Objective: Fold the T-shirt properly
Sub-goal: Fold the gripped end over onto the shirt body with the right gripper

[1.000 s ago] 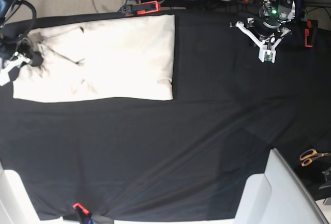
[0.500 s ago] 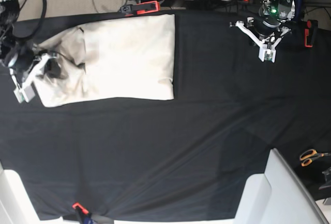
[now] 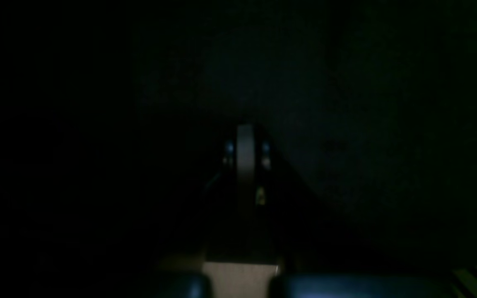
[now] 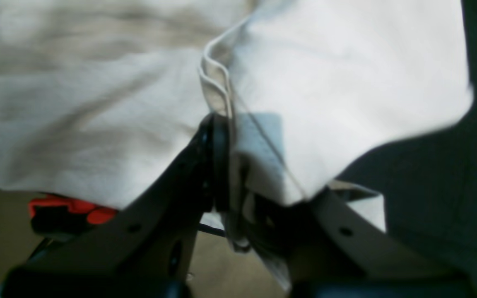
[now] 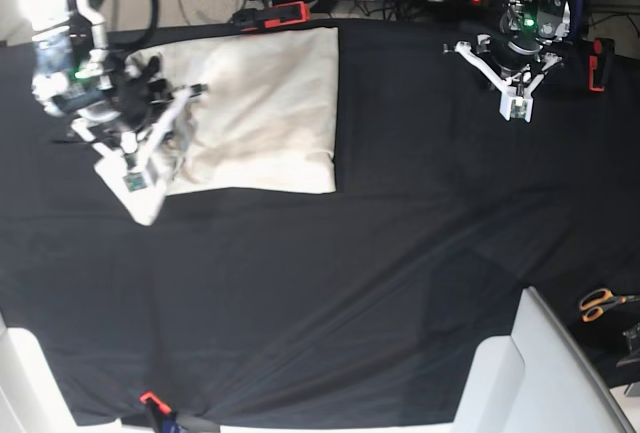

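While the T-shirt (image 5: 255, 113) is lying at the far left of the worktop (image 5: 350, 283), on the black tablecloth, its outer end is being lifted and carried inward over the flat body, so the step in hand looks like a widthwise fold of the already narrowed shirt. The right gripper (image 5: 140, 158) is pinching a doubled edge of the cream cloth between nearly closed jaws; in the right wrist view the hem (image 4: 215, 89) is running straight into the jaws of the right gripper (image 4: 232, 165), with loose fabric draping off to one side. The left gripper (image 5: 517, 105) is resting closed and empty on bare tablecloth, well apart from the shirt; its own camera is showing almost nothing but darkness. Next, the held end probably needs carrying further across until its edge is meeting the opposite edge, then lowering flat before letting go, so the layers are not bunching.
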Robot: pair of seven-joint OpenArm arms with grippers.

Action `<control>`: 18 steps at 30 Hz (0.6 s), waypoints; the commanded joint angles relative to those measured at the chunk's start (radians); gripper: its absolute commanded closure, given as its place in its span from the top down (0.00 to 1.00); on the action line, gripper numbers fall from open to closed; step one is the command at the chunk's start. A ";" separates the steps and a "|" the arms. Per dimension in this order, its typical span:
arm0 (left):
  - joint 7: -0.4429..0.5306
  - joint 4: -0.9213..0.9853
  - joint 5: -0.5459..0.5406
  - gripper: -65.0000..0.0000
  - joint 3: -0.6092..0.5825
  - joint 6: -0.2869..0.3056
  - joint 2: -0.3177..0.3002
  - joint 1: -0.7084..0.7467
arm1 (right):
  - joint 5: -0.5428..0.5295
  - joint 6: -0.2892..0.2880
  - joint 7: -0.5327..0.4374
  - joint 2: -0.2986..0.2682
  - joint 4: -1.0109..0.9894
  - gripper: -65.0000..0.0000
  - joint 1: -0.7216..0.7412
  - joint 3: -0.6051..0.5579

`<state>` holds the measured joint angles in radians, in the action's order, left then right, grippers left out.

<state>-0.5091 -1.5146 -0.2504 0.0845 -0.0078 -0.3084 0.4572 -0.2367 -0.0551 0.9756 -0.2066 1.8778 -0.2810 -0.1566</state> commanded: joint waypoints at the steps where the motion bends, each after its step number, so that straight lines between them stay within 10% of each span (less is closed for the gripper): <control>1: 0.007 -0.014 0.001 0.00 0.004 -0.004 -0.010 0.002 | 0.010 0.016 -0.005 0.006 0.018 0.01 0.006 -0.030; 18: 0.007 -0.014 0.001 0.00 0.004 -0.004 -0.010 0.001 | 0.162 0.350 0.021 0.111 -0.059 0.01 0.099 -0.347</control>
<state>-0.5091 -1.5146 -0.2504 0.0841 -0.0078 -0.3080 0.4564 -0.0734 0.2958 1.0119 -0.0982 1.8023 -0.1905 -0.5076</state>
